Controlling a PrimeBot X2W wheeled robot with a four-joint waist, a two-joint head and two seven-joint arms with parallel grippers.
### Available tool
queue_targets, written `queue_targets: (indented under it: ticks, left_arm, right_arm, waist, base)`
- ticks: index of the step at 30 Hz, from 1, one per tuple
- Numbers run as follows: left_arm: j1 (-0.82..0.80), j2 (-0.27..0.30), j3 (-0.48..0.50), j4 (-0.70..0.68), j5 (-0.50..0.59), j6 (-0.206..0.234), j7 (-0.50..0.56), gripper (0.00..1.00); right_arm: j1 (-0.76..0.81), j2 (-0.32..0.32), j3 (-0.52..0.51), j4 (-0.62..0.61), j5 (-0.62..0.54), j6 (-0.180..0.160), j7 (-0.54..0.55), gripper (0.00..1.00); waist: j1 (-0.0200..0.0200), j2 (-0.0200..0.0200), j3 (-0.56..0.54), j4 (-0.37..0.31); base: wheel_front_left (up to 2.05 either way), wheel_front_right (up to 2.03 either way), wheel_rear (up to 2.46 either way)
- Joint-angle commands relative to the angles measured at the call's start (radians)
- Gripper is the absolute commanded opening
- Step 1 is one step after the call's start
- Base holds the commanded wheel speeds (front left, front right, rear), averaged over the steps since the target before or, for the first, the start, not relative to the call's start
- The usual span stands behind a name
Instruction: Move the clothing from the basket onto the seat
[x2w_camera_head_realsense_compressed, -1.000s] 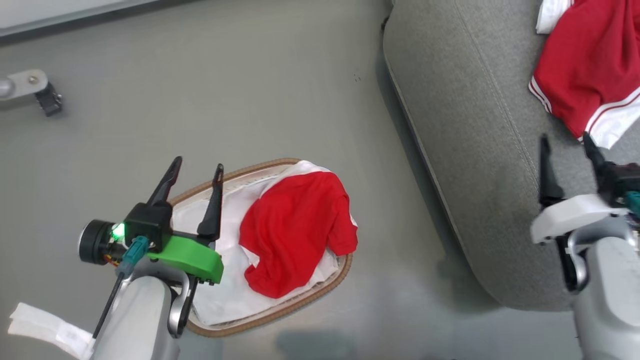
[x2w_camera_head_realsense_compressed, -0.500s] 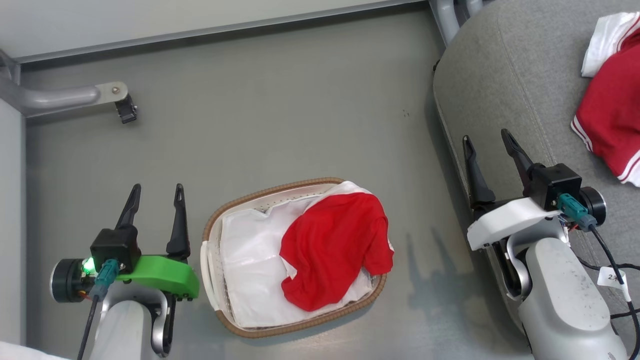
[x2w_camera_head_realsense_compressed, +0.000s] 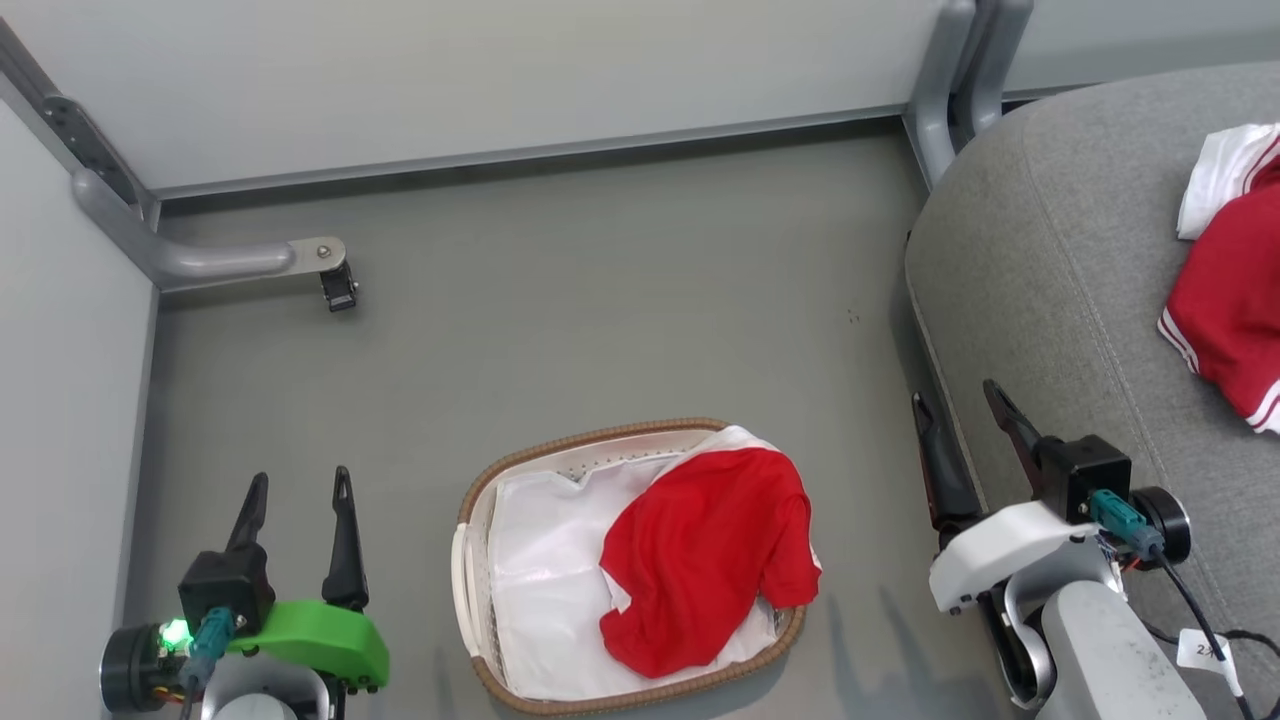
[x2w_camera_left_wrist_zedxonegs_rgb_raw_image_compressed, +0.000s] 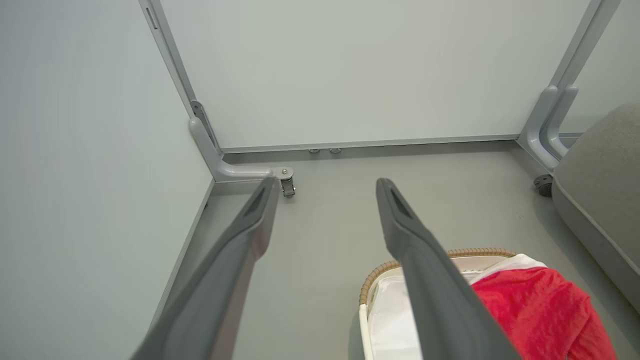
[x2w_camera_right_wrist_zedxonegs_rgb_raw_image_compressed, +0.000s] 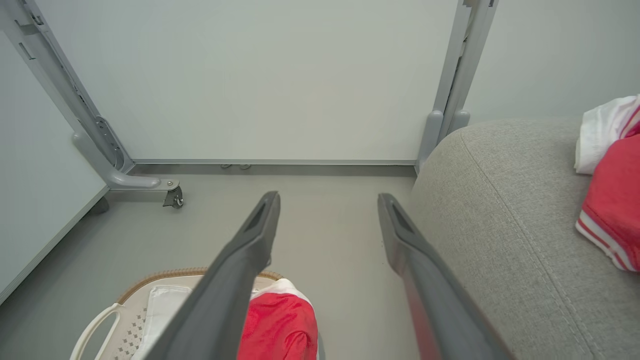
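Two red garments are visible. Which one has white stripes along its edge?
The red-and-white garment lying on the seat, at the far right. The plain red shirt in the basket shows no stripes.

Between the two pairs of dark grey fingers (x2w_camera_head_realsense_compressed: 345, 540): a white perforated plastic basket (x2w_camera_head_realsense_compressed: 590, 434) with brown woven rim, white cloth liner (x2w_camera_head_realsense_compressed: 540, 570), plain red garment (x2w_camera_head_realsense_compressed: 700, 550). Right of the right fingers: a grey fabric seat (x2w_camera_head_realsense_compressed: 1050, 300) and a red white-striped garment (x2w_camera_head_realsense_compressed: 1225, 290).
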Motion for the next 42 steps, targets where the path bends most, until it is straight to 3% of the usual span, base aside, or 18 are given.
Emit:
queue_targets:
  ticks: [1,13,24,32,42]
  left_arm:
    - [0.026,-0.001,-0.001,-0.001,0.009,-0.002,0.001,1.0]
    - [0.097,-0.008,-0.062,-0.006,-0.039,0.016,0.001,1.0]
    - [0.081,-0.007,-0.091,-0.008,-0.071,0.027,0.001,1.0]
    - [0.015,-0.007,-0.123,0.015,-0.062,0.003,0.001,1.0]
    - [-0.146,-0.005,-0.194,0.107,-0.042,-0.034,0.001,1.0]
  right_arm:
    - [0.026,-0.003,0.002,0.003,0.007,-0.001,-0.002,1.0]
    - [0.115,-0.003,0.01,0.012,0.031,-0.001,-0.002,1.0]
    - [0.094,-0.003,0.014,0.004,0.033,-0.001,-0.002,1.0]
    - [0.023,-0.002,0.042,-0.045,0.007,-0.001,-0.002,1.0]
    - [-0.09,-0.002,0.034,-0.14,0.057,-0.001,-0.002,1.0]
  waist:
    - [0.0001,0.0,-0.039,0.01]
    - [0.0001,0.0,-0.109,0.003]
    - [0.0001,0.0,-0.081,-0.021]
    - [0.0001,0.0,0.039,-0.084]
    - [0.0001,0.0,0.244,-0.184]
  base:
    - [0.0,0.0,0.0]
    - [0.0,0.0,0.0]
    - [0.0,0.0,0.0]
    - [0.0,0.0,0.0]
    - [0.0,0.0,0.0]
